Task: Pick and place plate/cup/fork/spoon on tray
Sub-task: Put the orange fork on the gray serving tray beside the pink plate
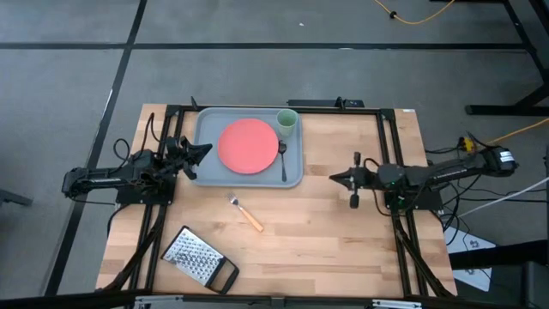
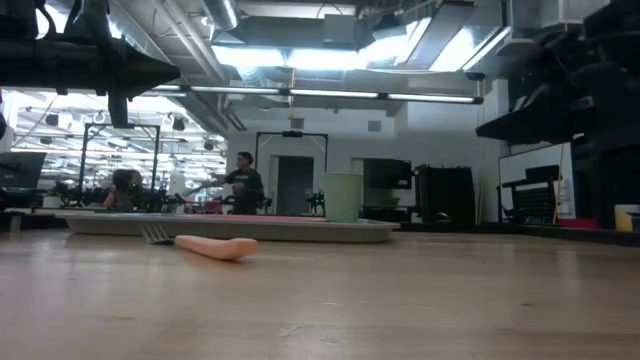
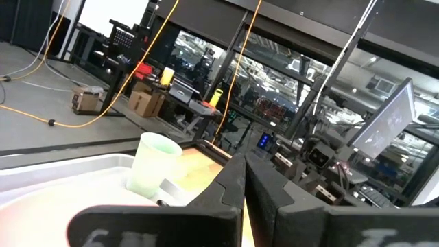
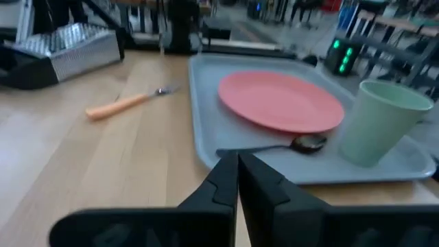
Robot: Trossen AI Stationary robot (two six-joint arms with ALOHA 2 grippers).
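Observation:
The grey-blue tray point(image 1: 206, 163) lies at the table's far middle. On it lie the coral plate point(image 1: 249, 145), the pale green cup point(image 1: 286, 122) at the far right corner, and the dark spoon point(image 1: 283, 161) beside the plate. The orange-handled fork point(image 1: 246, 213) lies on the bare wood, nearer than the tray. My left gripper point(image 1: 206, 149) is shut and empty over the tray's left edge. My right gripper point(image 1: 334, 178) is shut and empty, right of the tray. The plate point(image 4: 281, 101), cup point(image 4: 378, 122), spoon point(image 4: 274, 147) and fork point(image 4: 127, 103) also show in the right wrist view.
A metal grater point(image 1: 199, 257) with a black handle lies at the table's near left. Bare wood lies between the fork and my right gripper. In the low view, people show in the room beyond the table.

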